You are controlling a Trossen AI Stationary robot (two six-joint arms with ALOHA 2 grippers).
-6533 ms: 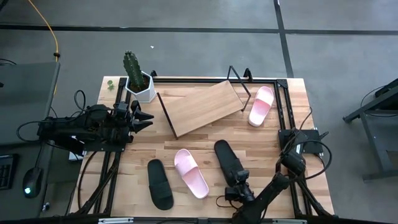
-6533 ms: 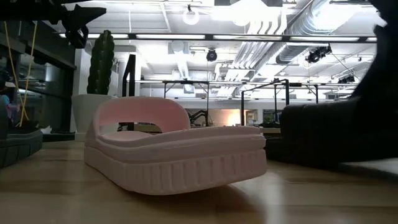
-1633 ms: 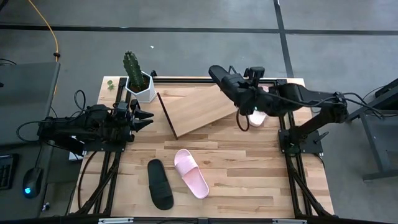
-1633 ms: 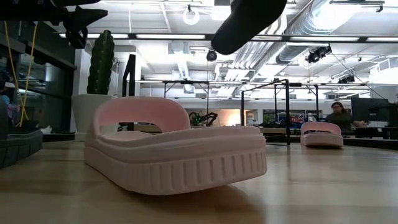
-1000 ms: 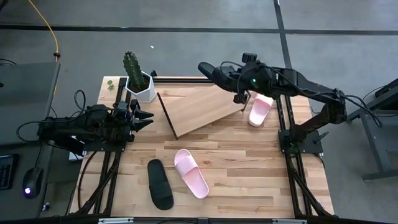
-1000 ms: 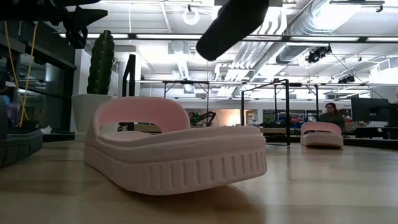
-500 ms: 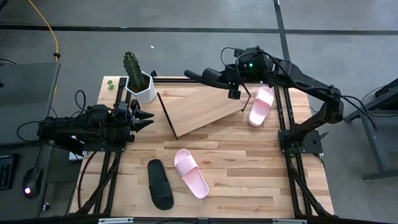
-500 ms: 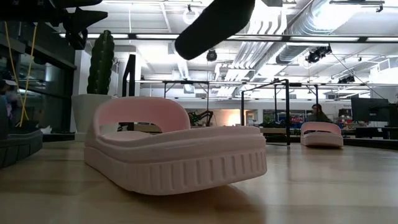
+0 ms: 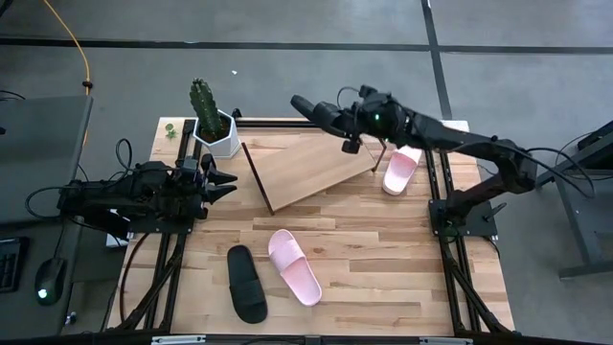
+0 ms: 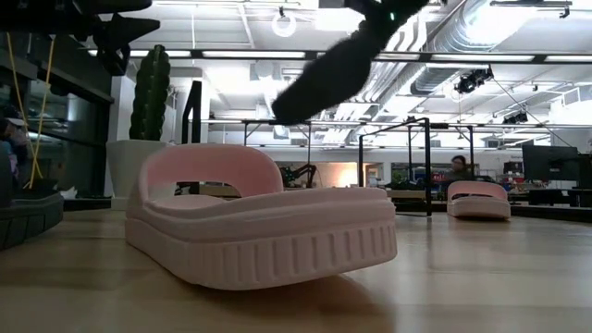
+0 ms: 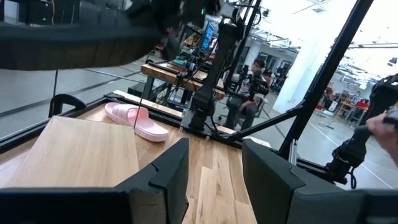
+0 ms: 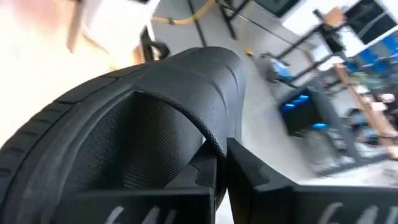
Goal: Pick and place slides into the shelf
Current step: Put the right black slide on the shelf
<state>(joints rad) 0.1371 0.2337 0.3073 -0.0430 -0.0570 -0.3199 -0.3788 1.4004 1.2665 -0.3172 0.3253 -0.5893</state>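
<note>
My right gripper (image 9: 352, 132) is shut on a matte black slide (image 9: 319, 112), carried in the air over the far edge of the shelf (image 9: 306, 165), a slanted light wood board on a black wire frame. In the low view this slide (image 10: 326, 74) hangs tilted, one end lower. A pink slide (image 9: 400, 163) lies sole-down just right of the shelf. Another pink slide (image 9: 294, 266) and a second black slide (image 9: 246, 283) lie side by side near the table's near edge. My left gripper (image 9: 218, 182) waits open at the table's left side. My right gripper holds the black slide at the edge of its wide strap (image 12: 205, 134), pinched between the two fingers (image 12: 239, 165). The slide is lifted clear of the table and the shelf and sticks out from the fingers toward the table's left, tilted with its free end (image 10: 287, 113) lowest.
A cactus in a white pot (image 9: 211, 125) stands at the far left corner, close to the shelf's left end. Black frame rails (image 9: 436, 172) run along the table's right and far sides. Bare tabletop (image 9: 383, 249) lies between the shelf and the near slides.
My right gripper has carried the black slide up from near the table's near edge to over the shelf's far edge. The slide has turned about and tipped, so its free end now points lower than a second ago. The gripper has stayed shut on it.
</note>
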